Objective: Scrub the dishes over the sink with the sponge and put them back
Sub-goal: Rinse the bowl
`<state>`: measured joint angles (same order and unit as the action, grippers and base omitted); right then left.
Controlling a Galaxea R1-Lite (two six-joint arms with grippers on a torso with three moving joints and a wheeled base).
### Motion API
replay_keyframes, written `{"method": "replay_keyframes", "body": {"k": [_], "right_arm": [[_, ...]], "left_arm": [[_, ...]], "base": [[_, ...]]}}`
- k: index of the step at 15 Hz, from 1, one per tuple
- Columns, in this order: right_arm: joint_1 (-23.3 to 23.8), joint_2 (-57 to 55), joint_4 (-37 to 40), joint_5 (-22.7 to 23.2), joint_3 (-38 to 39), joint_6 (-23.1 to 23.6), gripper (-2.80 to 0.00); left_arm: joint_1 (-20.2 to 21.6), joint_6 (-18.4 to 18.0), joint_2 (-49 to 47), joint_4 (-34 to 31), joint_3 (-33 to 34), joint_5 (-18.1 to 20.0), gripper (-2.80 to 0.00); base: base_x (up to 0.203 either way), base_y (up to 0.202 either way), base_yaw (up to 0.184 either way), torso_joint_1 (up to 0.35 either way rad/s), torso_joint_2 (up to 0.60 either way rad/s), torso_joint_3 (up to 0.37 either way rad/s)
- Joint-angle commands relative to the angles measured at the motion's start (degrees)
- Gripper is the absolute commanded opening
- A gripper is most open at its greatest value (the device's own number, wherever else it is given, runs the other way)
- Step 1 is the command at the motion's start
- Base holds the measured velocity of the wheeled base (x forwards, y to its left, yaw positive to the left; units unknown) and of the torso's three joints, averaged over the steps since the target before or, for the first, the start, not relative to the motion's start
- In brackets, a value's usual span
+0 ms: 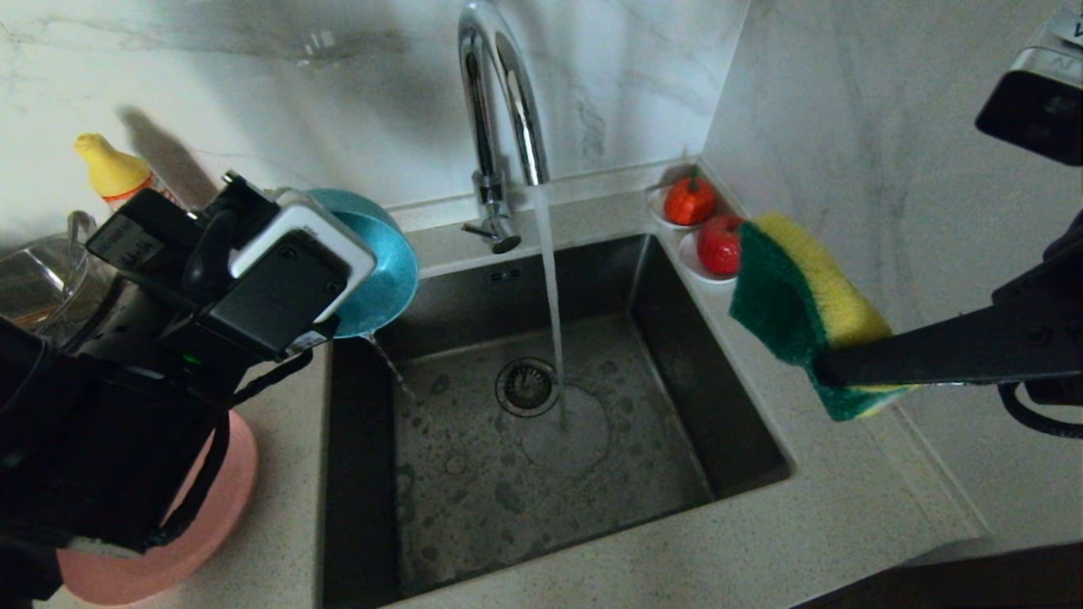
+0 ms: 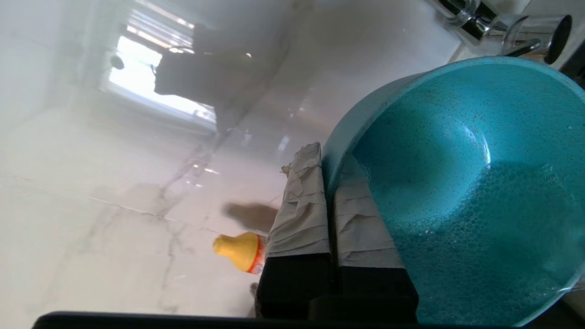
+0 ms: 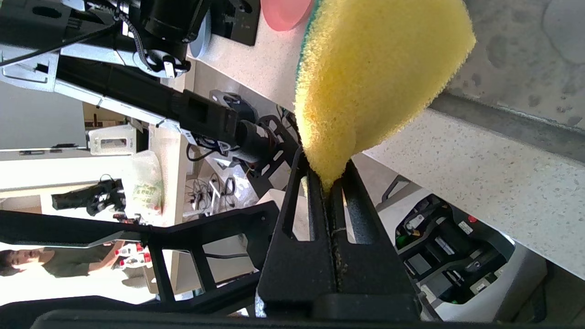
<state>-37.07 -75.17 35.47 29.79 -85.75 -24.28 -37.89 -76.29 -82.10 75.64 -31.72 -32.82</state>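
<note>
Your left claw is clamped on the rim of the wet bowl, tilted at the sink's left edge and dripping; that thin pinch could slip. Your right claw squeezes the sponge above the table, well apart, arm reaching in level.

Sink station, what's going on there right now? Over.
Left gripper shut on teal bowl, tipped over sink. Right gripper shut on sponge. Tap running.

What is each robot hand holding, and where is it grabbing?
The left hand pinches the teal bowl by its rim. The right hand pinches the sponge by one end.
</note>
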Motion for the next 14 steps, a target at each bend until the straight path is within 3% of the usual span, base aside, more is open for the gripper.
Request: {"method": "replay_keyframes", "body": {"k": [1, 5, 8, 12, 14], "right_arm": [[0.2, 0.0, 0.2, 0.2, 0.1, -0.1, -2.8], [0.2, 0.0, 0.1, 0.2, 0.6, -0.1, -2.8], [0.5, 0.8, 0.2, 0.2, 1.9, -0.1, -2.8], [1.0, 1.9, 0.2, 0.2, 2.8, -0.1, -2.8], [1.2, 2.2, 0.2, 0.2, 3.7, 0.2, -2.8]], "left_arm": [[0.0, -1.0, -0.1, 1.5, 0.0, -0.2, -2.8], [0.0, -0.9, -0.2, 1.6, -0.1, -1.2, -2.8], [0.4, 1.3, -1.3, -1.2, -1.8, -7.3, -2.8], [0.5, 13.6, -0.7, -15.9, -4.7, -9.1, -2.8], [0.6, 23.4, -0.1, -25.7, -7.6, -8.9, -2.8]], "base": [[0.0, 0.0, 0.0, 0.0, 0.0, 0.0], [0.0, 0.0, 0.0, 0.0, 0.0, 0.0], [0.0, 0.0, 0.0, 0.0, 0.0, 0.0], [0.0, 0.0, 0.0, 0.0, 0.0, 0.0], [0.0, 0.0, 0.0, 0.0, 0.0, 0.0]]}}
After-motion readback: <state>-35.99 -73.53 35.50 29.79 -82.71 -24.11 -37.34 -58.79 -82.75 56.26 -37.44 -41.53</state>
